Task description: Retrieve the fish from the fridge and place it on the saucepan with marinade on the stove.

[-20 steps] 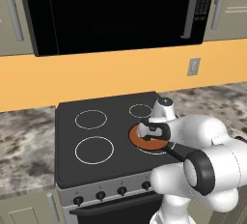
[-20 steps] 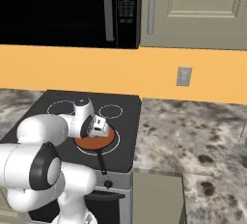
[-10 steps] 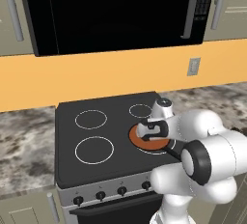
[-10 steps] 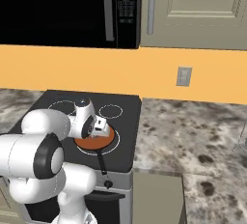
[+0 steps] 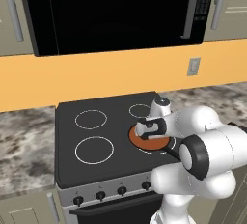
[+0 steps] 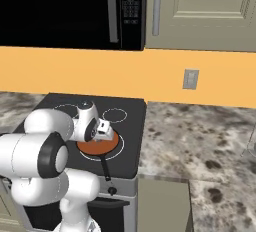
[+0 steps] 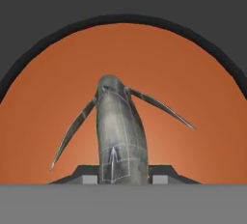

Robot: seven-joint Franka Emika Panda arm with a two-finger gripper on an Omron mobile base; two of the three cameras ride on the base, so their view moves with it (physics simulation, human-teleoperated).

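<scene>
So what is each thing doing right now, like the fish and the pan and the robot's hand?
fish: pinched in the hand, hanging just over the orange sauce
hand: shut on the fish, above the pan
pan: sitting on a front burner of the stove, full of orange sauce
stove: other burner rings bare

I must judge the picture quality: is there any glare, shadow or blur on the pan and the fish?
Hand view: the fish is sharp, with fine lines; the marinade glows lighter near the middle, with no cast shadow. Left base view: the saucepan is flat orange, without glare. Right base view: the stove is evenly black, with crisp burner rings.
</scene>
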